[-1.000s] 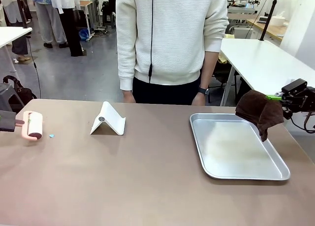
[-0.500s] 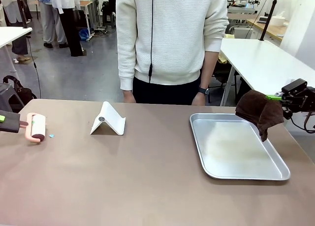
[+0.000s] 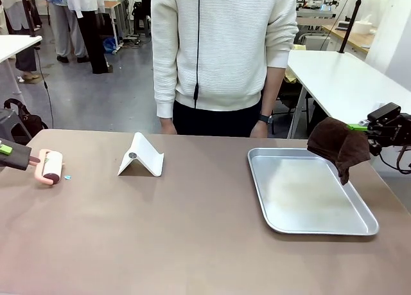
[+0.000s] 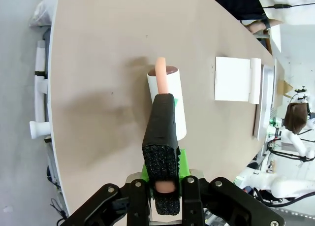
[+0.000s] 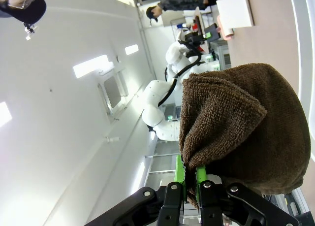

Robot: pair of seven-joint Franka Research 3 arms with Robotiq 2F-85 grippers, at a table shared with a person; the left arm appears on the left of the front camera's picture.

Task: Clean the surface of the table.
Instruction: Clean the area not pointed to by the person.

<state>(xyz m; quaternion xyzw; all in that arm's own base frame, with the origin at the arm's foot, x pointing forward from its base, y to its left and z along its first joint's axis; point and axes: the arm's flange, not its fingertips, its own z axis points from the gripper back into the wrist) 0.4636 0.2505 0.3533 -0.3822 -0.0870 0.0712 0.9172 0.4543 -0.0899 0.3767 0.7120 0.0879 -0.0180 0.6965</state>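
Left gripper [image 3: 21, 157] clenched on the pink handle of a lint roller [image 3: 51, 166], fingers closed from both sides. White roll sticks out just past the fingertips, lying across the table [image 3: 192, 237] near its left end. Small pale-blue speck [image 3: 67, 177] just beyond the roll, on the side away from the gripper. Further out the same way, well apart: a folded white stand [image 3: 141, 157]. Far across the top, a silver tray [image 3: 321, 231].

Right gripper [image 3: 354, 127] pinched shut on a brown cloth [image 3: 337, 147], held up over the tray's far right corner, folds hanging below the fingers.

Step in hand, as I judge it: roll the sticky drum over the speck. To do it well, lay the roll flat on the top with light, even pressure. Push straight out from the gripper so the drum turns rather than skids, and stop short of the stand.

Hard to make out:
- whether the roll is pressed on the table or just above it;
- what the speck is, too small;
- the left gripper's underside finger, hidden beneath the handle in the wrist view;
- whether the cloth's lowest tip touches the tray rim.
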